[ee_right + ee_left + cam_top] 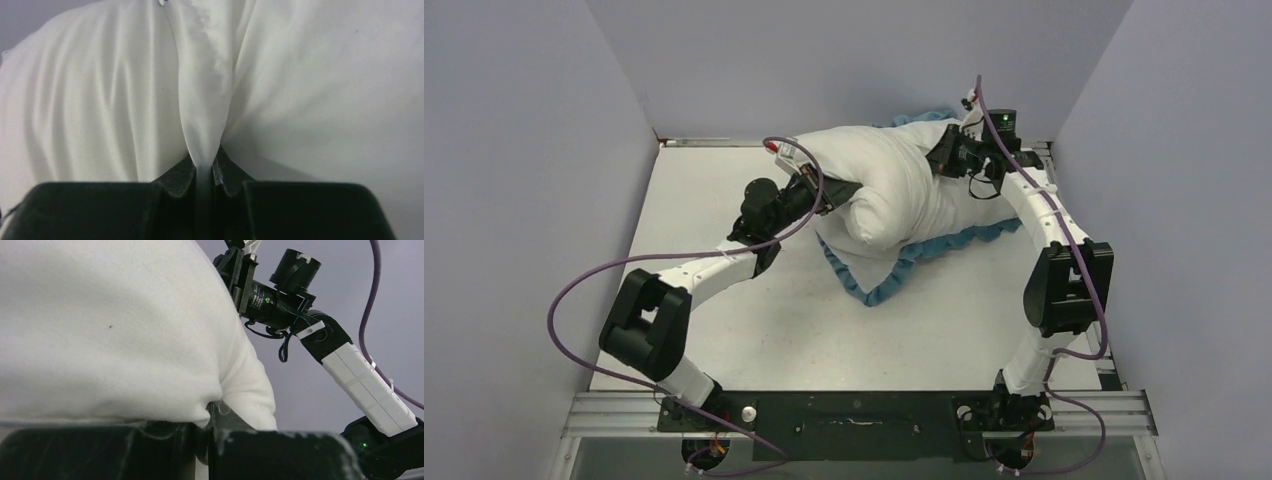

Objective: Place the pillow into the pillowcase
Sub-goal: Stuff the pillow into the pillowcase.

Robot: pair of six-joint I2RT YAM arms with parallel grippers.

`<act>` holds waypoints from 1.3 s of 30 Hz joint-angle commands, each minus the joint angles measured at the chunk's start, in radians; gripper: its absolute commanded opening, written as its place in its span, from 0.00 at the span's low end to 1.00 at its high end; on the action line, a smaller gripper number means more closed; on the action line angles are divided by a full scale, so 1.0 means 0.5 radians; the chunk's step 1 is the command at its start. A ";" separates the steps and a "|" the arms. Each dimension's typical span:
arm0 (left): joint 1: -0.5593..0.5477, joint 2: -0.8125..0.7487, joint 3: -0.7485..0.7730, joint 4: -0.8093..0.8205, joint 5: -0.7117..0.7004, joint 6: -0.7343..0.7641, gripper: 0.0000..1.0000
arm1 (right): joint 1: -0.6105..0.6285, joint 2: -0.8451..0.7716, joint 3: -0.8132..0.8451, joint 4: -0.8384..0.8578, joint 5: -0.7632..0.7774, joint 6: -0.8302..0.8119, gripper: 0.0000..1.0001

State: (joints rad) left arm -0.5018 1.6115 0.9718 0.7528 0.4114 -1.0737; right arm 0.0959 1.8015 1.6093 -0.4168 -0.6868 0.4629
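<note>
The plump white pillow (884, 185) lies lifted across the back of the table, over the pillowcase (894, 282), whose blue ruffled edge shows beneath it and behind it. My left gripper (829, 192) is shut on the pillow's left end; in the left wrist view the jaws (212, 415) pinch a tuck of the pillow (115, 330). At the far right end my right gripper (940, 152) is shut on the pillow too. In the right wrist view a thin fold of the white pillow (325, 90) runs down between that gripper's (204, 165) closed jaws.
Grey walls close in the white table (724, 330) on the left, back and right. The right arm's forearm (365, 385) crosses the left wrist view. Purple cables (574, 300) loop beside both arms.
</note>
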 commanded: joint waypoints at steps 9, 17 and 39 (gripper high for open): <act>0.014 -0.068 -0.059 0.465 -0.170 0.112 0.00 | 0.475 -0.052 -0.233 1.967 -1.016 1.563 0.05; 0.059 0.045 -0.056 0.442 -0.209 0.171 0.00 | 0.528 0.028 -0.190 2.798 -1.051 2.215 0.05; 0.030 0.452 0.448 -0.464 -0.689 0.486 0.00 | 0.829 0.227 0.299 2.851 -1.165 2.415 0.05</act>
State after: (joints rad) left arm -0.4694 1.6985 1.0813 0.7994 0.2050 -0.9131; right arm 0.2985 1.9747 1.6058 0.6750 -0.9852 1.4799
